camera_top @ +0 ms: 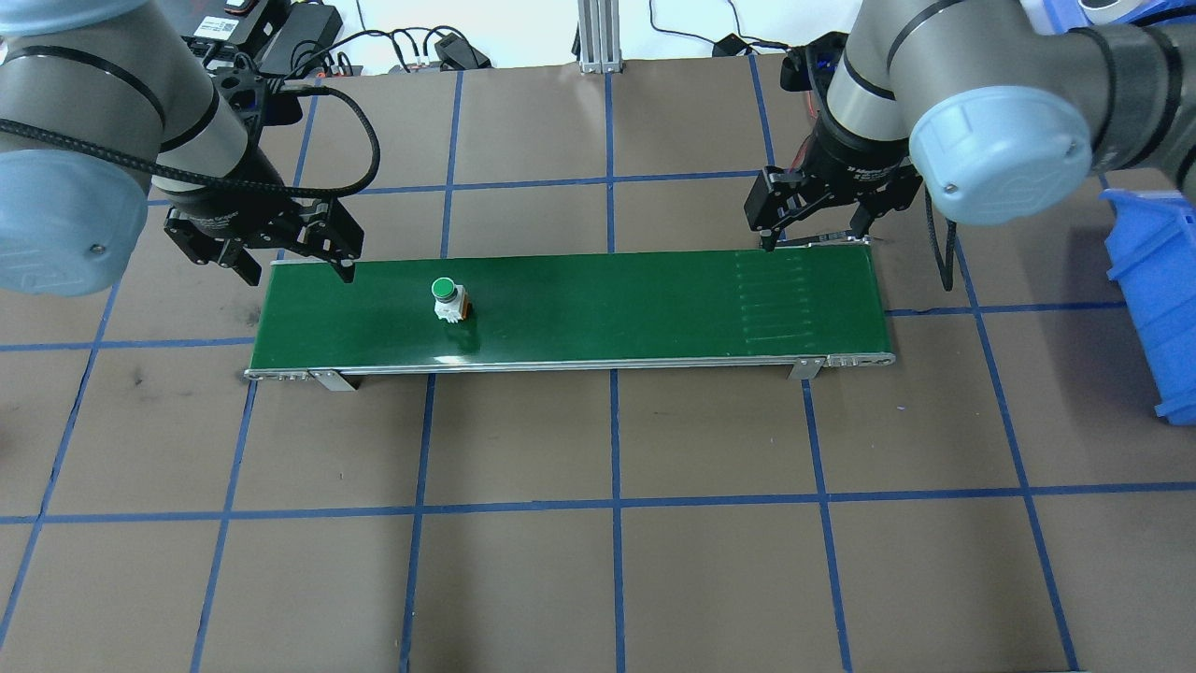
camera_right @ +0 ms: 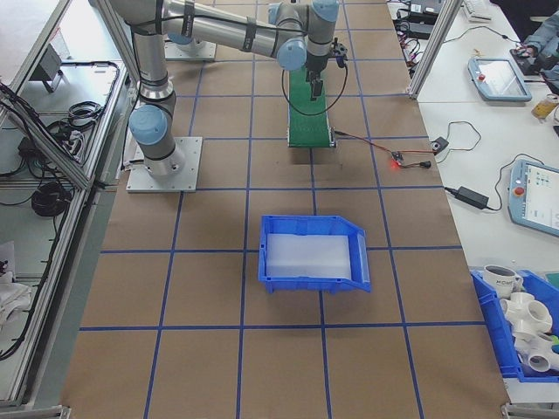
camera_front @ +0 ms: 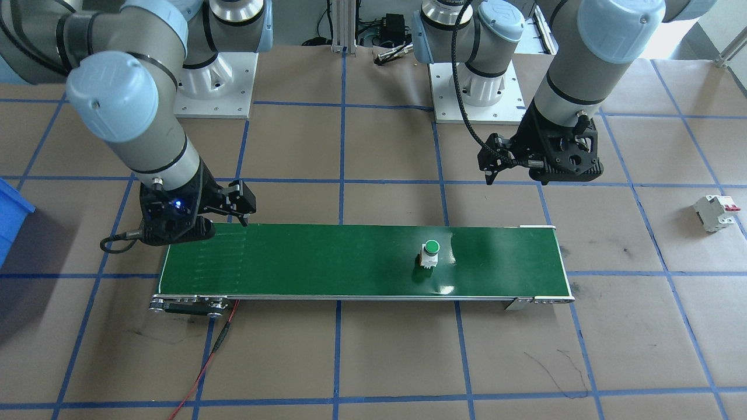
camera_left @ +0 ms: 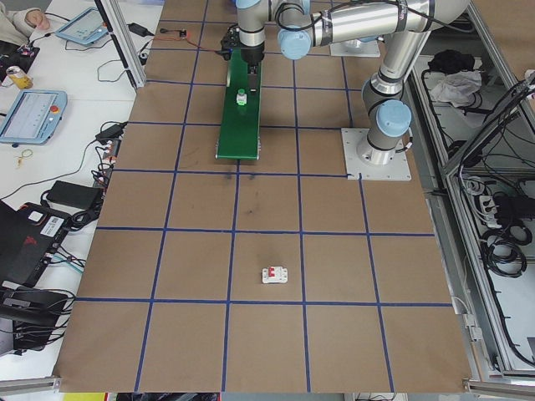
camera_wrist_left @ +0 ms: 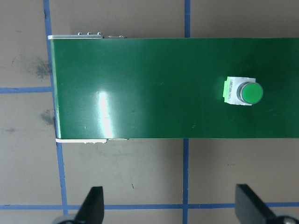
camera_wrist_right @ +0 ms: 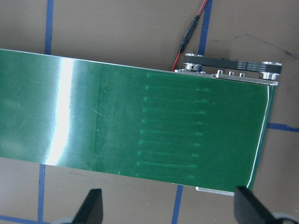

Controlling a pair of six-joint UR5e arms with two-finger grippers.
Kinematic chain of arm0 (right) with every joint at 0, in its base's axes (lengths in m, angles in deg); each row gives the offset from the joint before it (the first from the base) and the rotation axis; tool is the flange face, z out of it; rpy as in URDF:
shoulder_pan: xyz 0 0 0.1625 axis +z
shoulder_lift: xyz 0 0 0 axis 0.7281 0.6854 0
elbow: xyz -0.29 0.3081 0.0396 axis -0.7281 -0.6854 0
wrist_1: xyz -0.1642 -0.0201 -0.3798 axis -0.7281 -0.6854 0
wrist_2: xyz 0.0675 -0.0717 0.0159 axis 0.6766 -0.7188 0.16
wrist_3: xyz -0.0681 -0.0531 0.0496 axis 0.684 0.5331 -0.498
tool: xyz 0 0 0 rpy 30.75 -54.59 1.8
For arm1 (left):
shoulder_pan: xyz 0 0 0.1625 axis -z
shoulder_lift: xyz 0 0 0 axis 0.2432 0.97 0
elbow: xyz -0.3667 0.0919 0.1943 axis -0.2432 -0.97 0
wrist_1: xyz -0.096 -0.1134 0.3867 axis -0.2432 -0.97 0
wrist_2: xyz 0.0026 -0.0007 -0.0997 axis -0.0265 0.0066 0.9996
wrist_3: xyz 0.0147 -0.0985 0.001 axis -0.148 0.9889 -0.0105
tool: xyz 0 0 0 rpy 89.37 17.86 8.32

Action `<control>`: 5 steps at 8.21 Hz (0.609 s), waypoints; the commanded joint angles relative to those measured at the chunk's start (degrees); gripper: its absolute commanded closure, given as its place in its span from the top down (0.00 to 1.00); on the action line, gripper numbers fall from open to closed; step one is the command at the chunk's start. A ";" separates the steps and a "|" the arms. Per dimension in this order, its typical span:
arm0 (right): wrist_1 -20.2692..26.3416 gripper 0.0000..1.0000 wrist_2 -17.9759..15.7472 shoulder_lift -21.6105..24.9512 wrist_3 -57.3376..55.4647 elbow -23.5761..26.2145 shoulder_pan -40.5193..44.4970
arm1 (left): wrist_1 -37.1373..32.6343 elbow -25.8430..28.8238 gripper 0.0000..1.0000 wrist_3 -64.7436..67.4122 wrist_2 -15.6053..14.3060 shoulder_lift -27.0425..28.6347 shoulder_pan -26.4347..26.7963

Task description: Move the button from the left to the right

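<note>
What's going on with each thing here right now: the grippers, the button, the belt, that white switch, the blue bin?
Left gripper: open, empty, hovering at the belt's left end.
Right gripper: open, empty, hovering at the belt's right end.
Button: upright on the belt, nearer the left end, ungripped.
Belt: flat on the table; whether it is running, cannot tell.
Switch: lying on the table, off the belt.
Bin: on the table, empty.

button (camera_top: 446, 295) on belt's (camera_top: 654, 308) left part

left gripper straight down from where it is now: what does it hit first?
Probably the belt, not bare table. The left gripper points down, open, its fingers over the belt's edge near its end. The button sits off to one side on the belt. Depth is unclear.
</note>
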 commanded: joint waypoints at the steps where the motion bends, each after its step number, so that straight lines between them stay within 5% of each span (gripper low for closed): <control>1: -2.21 1.00 1.65 -4.83 2.89 1.09 -2.45 | 0.11 -0.08 1.00 0.00 -0.04 0.16 -0.08; 3: -2.03 1.00 12.68 -4.83 4.85 2.86 -7.46 | 0.11 -0.08 1.00 0.00 -0.04 0.16 -0.08; 5: -2.03 1.00 12.91 -4.66 4.41 3.04 -7.75 | 0.55 -0.08 1.00 0.00 0.23 0.25 -0.08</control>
